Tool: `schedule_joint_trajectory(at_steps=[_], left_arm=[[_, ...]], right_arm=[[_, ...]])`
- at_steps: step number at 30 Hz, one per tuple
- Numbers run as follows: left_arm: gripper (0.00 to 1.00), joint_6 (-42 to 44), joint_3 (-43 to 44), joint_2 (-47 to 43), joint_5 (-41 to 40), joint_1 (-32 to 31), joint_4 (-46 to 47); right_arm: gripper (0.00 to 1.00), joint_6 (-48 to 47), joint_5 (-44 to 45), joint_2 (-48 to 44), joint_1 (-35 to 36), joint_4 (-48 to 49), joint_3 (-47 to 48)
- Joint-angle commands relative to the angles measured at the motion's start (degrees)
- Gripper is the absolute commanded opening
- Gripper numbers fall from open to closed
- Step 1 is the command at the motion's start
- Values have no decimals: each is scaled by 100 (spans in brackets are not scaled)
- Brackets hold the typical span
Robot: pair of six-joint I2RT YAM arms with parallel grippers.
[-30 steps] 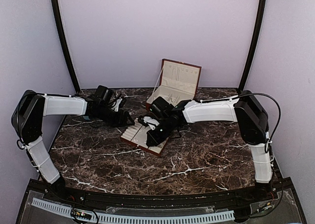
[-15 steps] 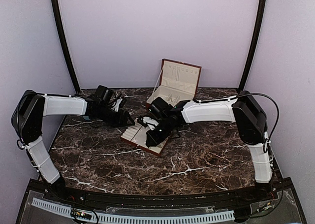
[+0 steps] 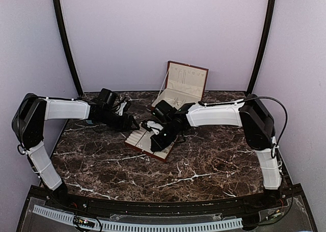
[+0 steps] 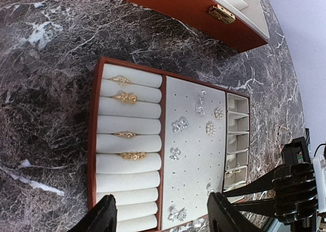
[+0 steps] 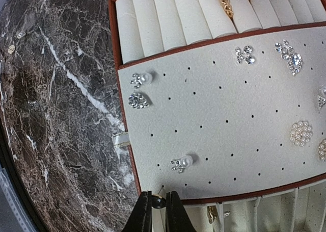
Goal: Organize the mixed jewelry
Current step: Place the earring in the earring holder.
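Observation:
The mixed jewelry lies mostly in the cream-lined tray (image 4: 92, 140) (image 3: 147, 140): gold rings (image 4: 125, 97) in the roll slots and sparkly earrings (image 4: 179, 125) on the pinhole panel. My left gripper (image 4: 164, 223) hovers open over the tray's near end with nothing between its fingers. My right gripper (image 5: 158, 214) is shut on a small dark-beaded earring (image 5: 159, 201) at the panel's corner, and the earring's thin post points at a hole. A pearl stud (image 5: 183, 162) sits just beyond it. In the top view the right gripper (image 3: 162, 139) is over the tray.
The red-brown hinged box (image 3: 181, 86) (image 4: 193, 10) stands open behind the tray. A small silvery ribbon tab sticks out over the marble from the tray's edge, and tiny specks (image 5: 11, 49) lie farther out. Narrow side compartments (image 4: 237, 140) run along the tray.
The right arm has edged slightly left over the tray. The left arm has not moved.

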Motion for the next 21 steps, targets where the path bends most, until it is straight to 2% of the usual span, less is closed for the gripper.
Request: schedule_joint_trajectory(at_steps=[1,21], left_arm=[[64,-1,135,-70,95,-3,-82],[64,-23,140,-83,158,-3,-51]], right_arm=[[9,-81,265,233,97,-79,219],[14,-102,704,475,185,-353,630]])
